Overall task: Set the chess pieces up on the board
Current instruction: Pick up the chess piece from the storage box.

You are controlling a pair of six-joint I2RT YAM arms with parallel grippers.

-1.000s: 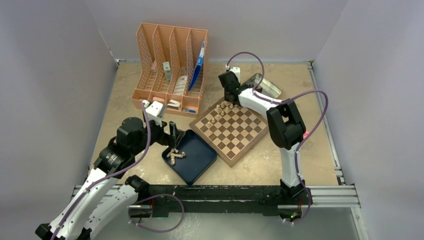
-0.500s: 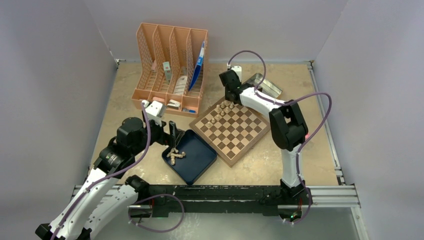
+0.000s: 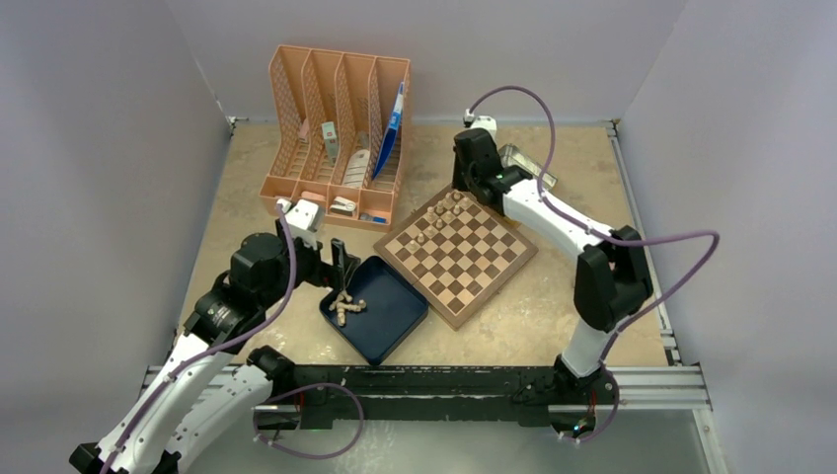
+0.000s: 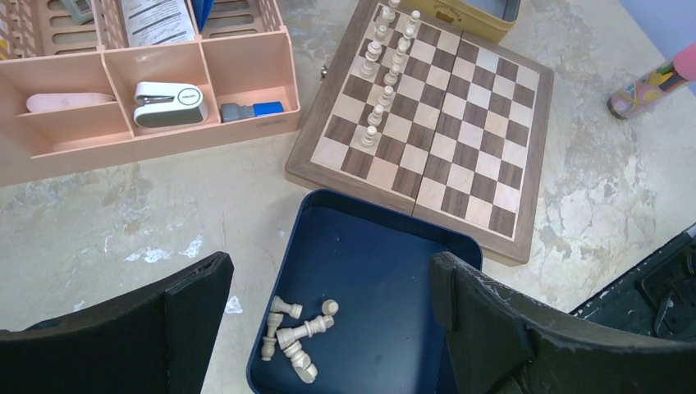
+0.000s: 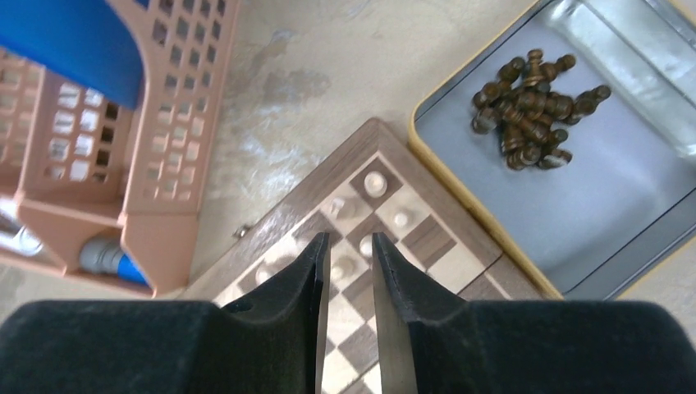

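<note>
**A:** Layout?

**B:** The board is mid-frame in the top view, turned like a diamond. The dark blue tray is just beside its lower-left edge. A metal tin with dark pieces is at the upper right of the right wrist view.

**A:** Tools?

**B:** The left gripper hangs over the tray, jaws wide apart, nothing in them. The right gripper is above the board's top corner. Its fingers are nearly together with only a thin slit, and I see no piece in it.

**A:** Where's the work?

**B:** Some pale chess pieces stand in two short rows along the board's upper-left edge. The rest are a heap lying on their sides in the tray, lower left of the left wrist view.

**A:** Handling?

**B:** My read is light, rigid turned wood with a smooth finish. They'd roll when nudged and tip easily once stood up. They're not fragile, but small enough to squirt out of a sloppy pinch.

**A:** Grasp point?

**B:** I'd skip the tangle. One pawn lies slightly apart at the heap's right. Pinch it across the body just above the base, with the fingers square to its axis. It's on its side, so it would need righting before it's set down.
</note>
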